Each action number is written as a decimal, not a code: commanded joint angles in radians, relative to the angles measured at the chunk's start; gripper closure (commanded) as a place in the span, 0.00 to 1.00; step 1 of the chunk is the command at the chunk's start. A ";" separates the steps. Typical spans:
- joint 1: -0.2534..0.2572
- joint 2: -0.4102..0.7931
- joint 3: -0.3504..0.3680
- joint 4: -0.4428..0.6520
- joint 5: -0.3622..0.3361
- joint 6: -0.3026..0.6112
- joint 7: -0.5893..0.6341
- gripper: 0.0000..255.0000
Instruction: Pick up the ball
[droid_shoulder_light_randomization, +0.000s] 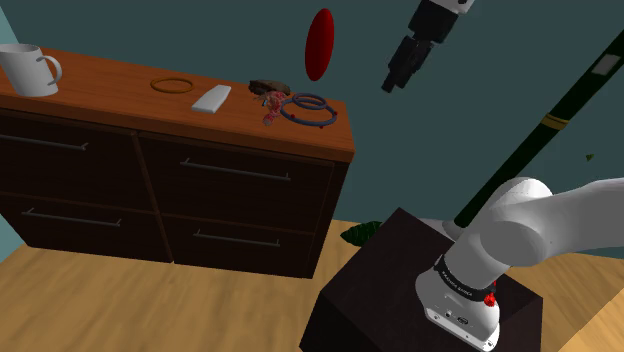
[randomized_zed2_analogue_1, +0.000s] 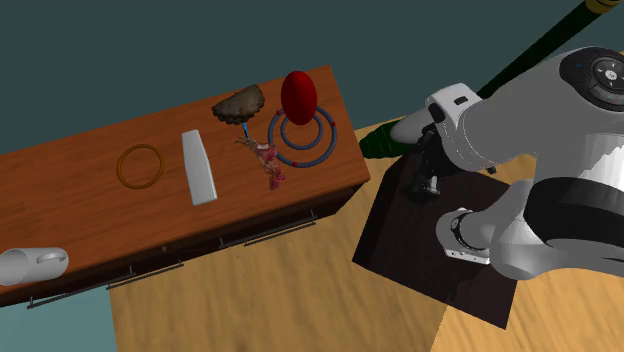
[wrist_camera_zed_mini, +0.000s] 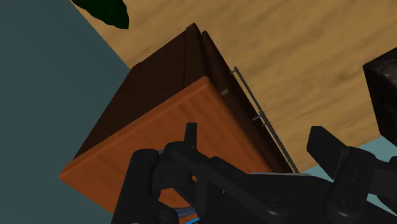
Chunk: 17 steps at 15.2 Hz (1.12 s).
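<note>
Shoulder view: the all-black two-finger gripper (droid_shoulder_light_randomization: 393, 80) hangs high in front of the teal wall, well apart from the dark red, egg-shaped ball (droid_shoulder_light_randomization: 320, 45). The ball hovers on end in the air above the brown wooden dresser (droid_shoulder_light_randomization: 100, 100), near a pair of blue rings (droid_shoulder_light_randomization: 308, 108). A white mug (droid_shoulder_light_randomization: 30, 68) sits at the dresser's far end.

Second exterior view: from above, the ball (randomized_zed2_analogue_1: 299, 93) overlaps the rings' (randomized_zed2_analogue_1: 300, 135) rim, beside a brown lump (randomized_zed2_analogue_1: 238, 103). The gripper (randomized_zed2_analogue_1: 432, 185) is off the dresser's (randomized_zed2_analogue_1: 80, 200) end, over the dark box stand (randomized_zed2_analogue_1: 400, 250).

Wrist view: the gripper (wrist_camera_zed_mini: 256, 143) looks down on a corner of the dresser top (wrist_camera_zed_mini: 172, 133), its fingers (wrist_camera_zed_mini: 189, 133) spread apart with nothing between them.

The pickup looks barely begun: approach, closing on the ball and lifting all remain.
</note>
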 joint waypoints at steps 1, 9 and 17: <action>0.000 0.000 0.000 0.000 0.000 0.000 0.000 0.00; 0.021 0.176 -0.058 0.096 -0.030 0.253 -0.168 0.00; 0.060 0.366 -0.115 0.263 -0.009 0.449 -0.336 0.00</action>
